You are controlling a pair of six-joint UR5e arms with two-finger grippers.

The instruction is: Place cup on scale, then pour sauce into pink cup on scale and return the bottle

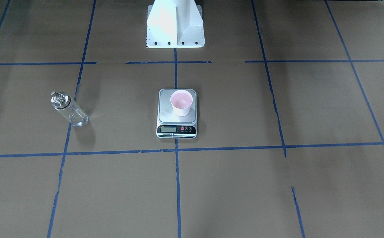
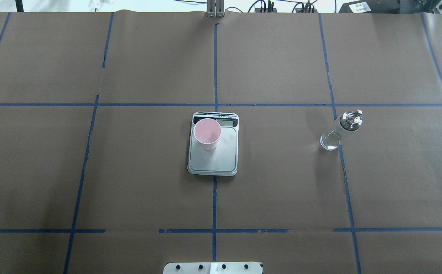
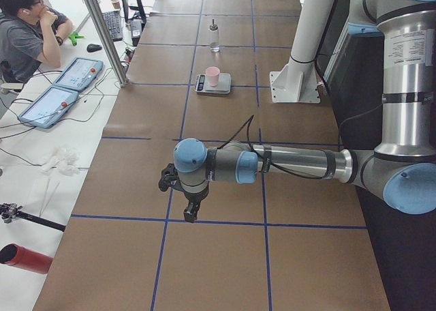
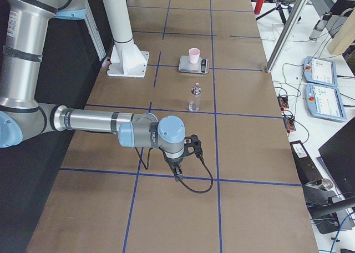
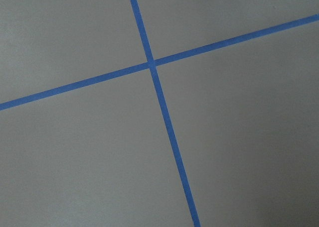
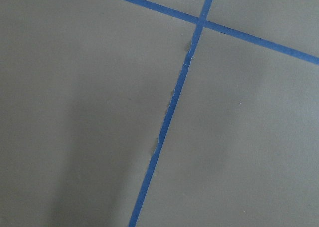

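The pink-lined white cup (image 1: 181, 102) stands upright on the silver scale (image 1: 165, 114), also in the overhead view as cup (image 2: 207, 133) on scale (image 2: 213, 160). The clear glass bottle (image 1: 69, 110) with silver pourer cap stands upright on the paper on the robot's right side, apart from the scale; it also shows in the overhead view (image 2: 340, 130). The left gripper (image 3: 190, 212) shows only in the exterior left view, far from the scale; I cannot tell its state. The right gripper (image 4: 177, 175) shows only in the exterior right view, near the bottle (image 4: 194, 97) side; I cannot tell its state.
Brown paper with blue tape lines covers the table (image 2: 281, 182). The robot's white base (image 1: 175, 29) stands behind the scale. An operator (image 3: 27, 31) sits beside tablets (image 3: 61, 93) off the table's far edge. Both wrist views show only paper and tape.
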